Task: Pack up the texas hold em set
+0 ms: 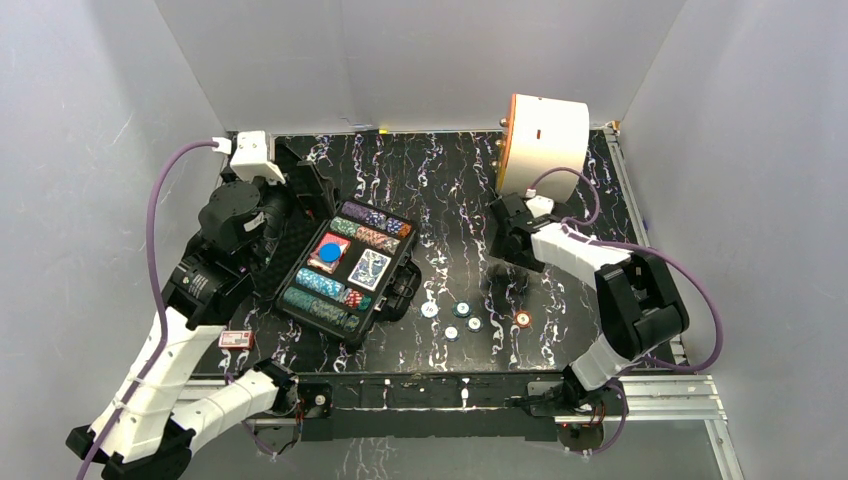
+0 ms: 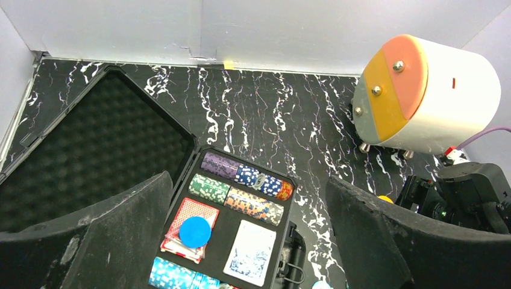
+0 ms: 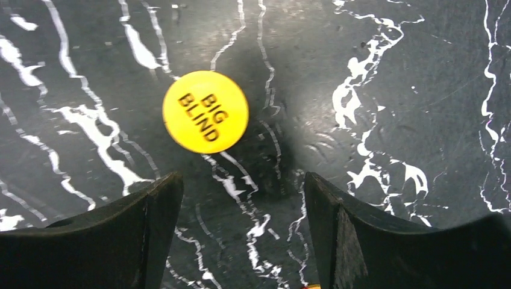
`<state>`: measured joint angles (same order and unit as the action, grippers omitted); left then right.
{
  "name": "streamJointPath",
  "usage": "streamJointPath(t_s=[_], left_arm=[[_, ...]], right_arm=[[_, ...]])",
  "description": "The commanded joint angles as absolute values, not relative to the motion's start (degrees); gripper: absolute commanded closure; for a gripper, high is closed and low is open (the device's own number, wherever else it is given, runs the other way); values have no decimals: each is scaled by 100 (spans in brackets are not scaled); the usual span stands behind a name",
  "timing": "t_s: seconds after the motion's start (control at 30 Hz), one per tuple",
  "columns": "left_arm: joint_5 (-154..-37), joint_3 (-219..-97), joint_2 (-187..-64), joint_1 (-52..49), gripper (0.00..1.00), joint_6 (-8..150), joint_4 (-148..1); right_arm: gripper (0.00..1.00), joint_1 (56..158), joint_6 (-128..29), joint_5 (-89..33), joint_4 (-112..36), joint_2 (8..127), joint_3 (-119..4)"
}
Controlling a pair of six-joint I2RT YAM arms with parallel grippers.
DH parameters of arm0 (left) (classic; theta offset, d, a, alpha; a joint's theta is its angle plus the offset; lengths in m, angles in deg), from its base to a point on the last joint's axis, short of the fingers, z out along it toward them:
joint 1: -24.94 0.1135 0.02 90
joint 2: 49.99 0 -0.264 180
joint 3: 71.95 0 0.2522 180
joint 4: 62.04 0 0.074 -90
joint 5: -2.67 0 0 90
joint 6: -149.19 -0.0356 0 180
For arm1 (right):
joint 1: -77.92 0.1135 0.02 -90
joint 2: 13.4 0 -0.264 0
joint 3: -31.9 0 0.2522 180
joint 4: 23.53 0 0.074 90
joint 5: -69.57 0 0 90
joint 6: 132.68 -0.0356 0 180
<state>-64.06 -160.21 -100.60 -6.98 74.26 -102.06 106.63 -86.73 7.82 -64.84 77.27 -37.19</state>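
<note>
Your yellow round button reads "BIG BLIND", upper left in the right wrist view, beyond the right gripper, jaws spread and empty. The left gripper gapes empty. The black foam-lined plastic case sits at bottom centre of the left wrist view, its lower edge cut off.

A black marble-patterned surface with white veins is boxed in by plain pale grey walls at the back and on both sides. Silver aluminium rails run along its near and right edges; the light is even and soft.
</note>
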Motion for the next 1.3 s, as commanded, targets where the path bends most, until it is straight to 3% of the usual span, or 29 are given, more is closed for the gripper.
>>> streamJointPath(t_s=[0.0,0.23,0.5,0.67,0.83,1.27], left_arm=[[-6516,-15999,-10016,-666,2,7448,-10173],[-6482,-16077,-10053,-664,2,7341,-10216],[-6476,-16094,-10095,-670,2,7316,-10243],[-6474,-16078,-10096,-667,2,7309,-10252],[-6508,-16060,-10094,-667,2,7325,-10259],[-6416,-16050,-10080,-670,2,7308,-10252]], right_arm=[[20,10370,-8154,407,-5715,7705,-3504],[21,10241,-7736,-82,-5395,8076,-3646],[25,10232,-7626,191,-5485,8599,-3984],[33,10234,-7519,162,-5198,8877,-3864],[50,10229,-7550,148,-5245,8945,-3853],[50,10731,-7562,170,-5866,8027,-4474]])
